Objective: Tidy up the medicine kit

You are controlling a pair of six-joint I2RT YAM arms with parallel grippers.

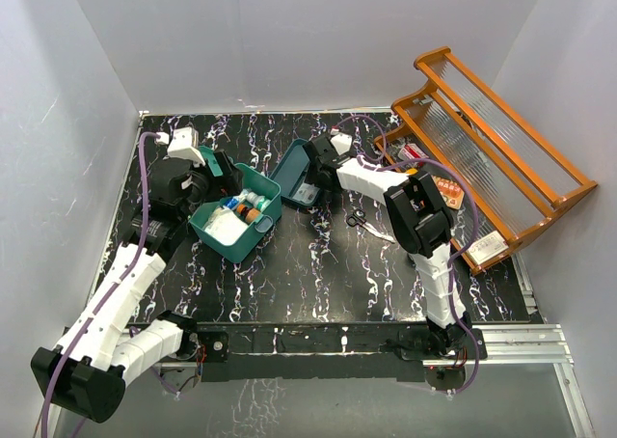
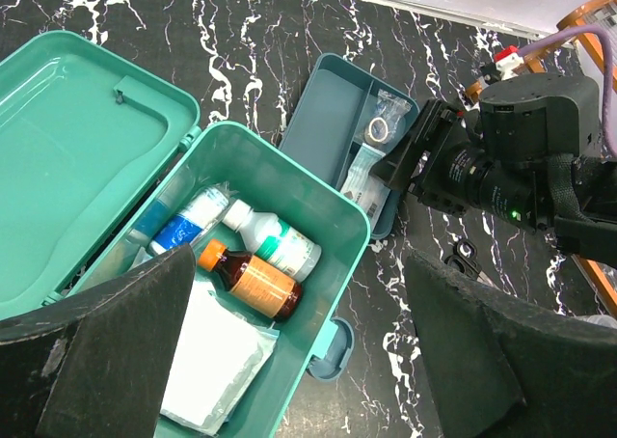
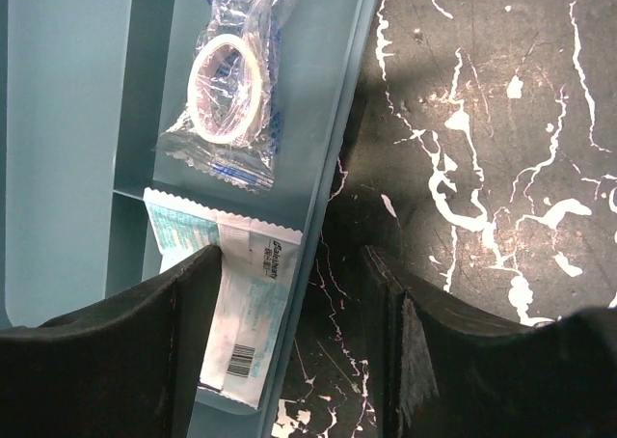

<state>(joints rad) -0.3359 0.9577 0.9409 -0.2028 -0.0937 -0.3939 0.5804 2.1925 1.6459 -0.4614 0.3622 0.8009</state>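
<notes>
Open, rounded, teal-green medicine kit (image 2: 77, 149)

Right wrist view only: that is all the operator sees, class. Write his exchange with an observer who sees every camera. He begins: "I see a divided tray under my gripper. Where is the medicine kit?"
Observer: The medicine kit stands left of your tray, beside it, its lid open.
Operator: What is in it?
Observer: An amber bottle, a white bottle, a blue-labelled bottle and a white packet.
Operator: Where is the left gripper?
Observer: The left gripper hovers open above the kit, holding nothing.
</notes>
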